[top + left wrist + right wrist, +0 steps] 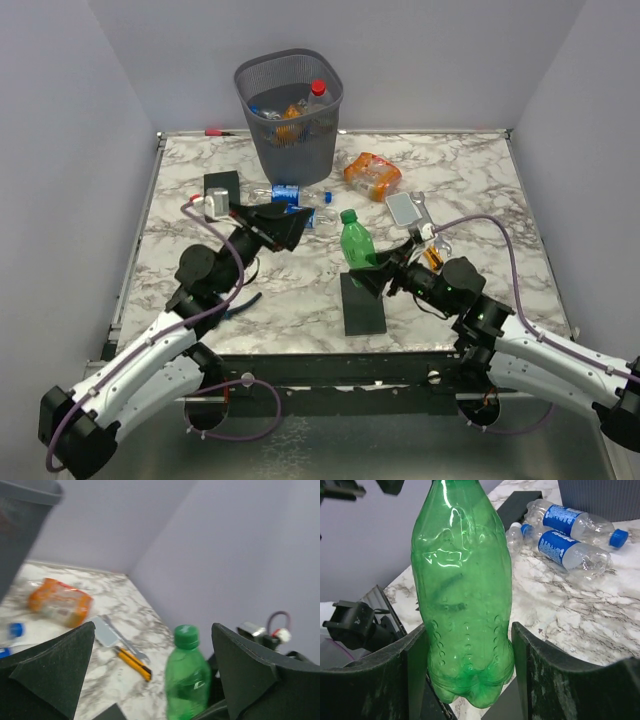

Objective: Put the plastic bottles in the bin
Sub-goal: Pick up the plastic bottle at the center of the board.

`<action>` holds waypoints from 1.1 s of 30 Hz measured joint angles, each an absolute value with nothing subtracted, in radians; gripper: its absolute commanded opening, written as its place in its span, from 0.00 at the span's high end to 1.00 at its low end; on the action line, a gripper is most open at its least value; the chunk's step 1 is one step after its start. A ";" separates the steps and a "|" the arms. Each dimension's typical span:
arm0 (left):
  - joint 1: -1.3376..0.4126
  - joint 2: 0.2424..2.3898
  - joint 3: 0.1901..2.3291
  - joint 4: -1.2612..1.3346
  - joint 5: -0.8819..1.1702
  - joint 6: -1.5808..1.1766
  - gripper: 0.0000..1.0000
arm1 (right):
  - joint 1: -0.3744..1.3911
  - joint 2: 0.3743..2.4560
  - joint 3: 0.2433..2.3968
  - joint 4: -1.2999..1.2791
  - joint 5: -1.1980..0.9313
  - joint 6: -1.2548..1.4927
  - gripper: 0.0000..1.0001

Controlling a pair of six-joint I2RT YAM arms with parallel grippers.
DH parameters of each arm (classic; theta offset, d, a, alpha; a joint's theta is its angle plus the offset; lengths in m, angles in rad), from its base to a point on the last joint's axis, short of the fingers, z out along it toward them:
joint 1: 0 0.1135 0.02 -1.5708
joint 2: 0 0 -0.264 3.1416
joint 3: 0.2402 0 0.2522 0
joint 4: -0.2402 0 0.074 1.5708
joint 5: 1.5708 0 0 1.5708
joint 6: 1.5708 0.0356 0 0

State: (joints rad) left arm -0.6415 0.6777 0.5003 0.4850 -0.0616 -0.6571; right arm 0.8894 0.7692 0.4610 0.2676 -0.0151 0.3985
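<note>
- Right pincer (pixel 467 635) clamps the green bottle (pixel 462 570) low on its body, one finger pressed to each side. The bottle is upright with its cap on, near the middle of the marble counter (pixel 480 180).
- Its base sits over the near black slab (pixel 362 303); it hangs well clear of the slab.
- Left pincer (pixel 152 630) is spread wide and holds nothing, poised above the counter in front of the bin (pixel 290 150).
- At the counter's far edge, the wire-mesh bin holds several bottles, among them a red-capped bottle (pixel 318 90) reaching almost to the rim.
- Clear bottles (pixel 572 550) with blue labels and blue caps lie on their sides between the bin and the green bottle, close by the left pincer.
- Orange bottles (pixel 372 175) lie on the counter to the right of the bin, apart from it.
- To the right of the green bottle, a yellow utility knife (pixel 132 662) lies flat on the marble.
- Left of the bin lies a second black slab (pixel 221 185).
</note>
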 measured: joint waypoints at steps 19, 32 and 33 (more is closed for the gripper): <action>-0.696 1.146 0.791 0.550 0.452 -0.809 0.29 | 0.889 0.712 0.355 0.461 -0.088 0.412 0.76; -0.725 1.146 0.791 0.530 0.451 -0.776 0.94 | 0.889 0.712 0.352 0.462 -0.092 0.426 0.41; -0.725 1.147 0.791 0.529 0.450 -0.767 1.00 | 0.889 0.715 0.353 0.459 -0.093 0.427 0.29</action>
State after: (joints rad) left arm -0.7254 1.1465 0.7910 0.5289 0.4500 -0.7666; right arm 0.8894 0.7151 0.3531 0.4595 -0.0925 0.4274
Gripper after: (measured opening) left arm 0.351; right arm 0.609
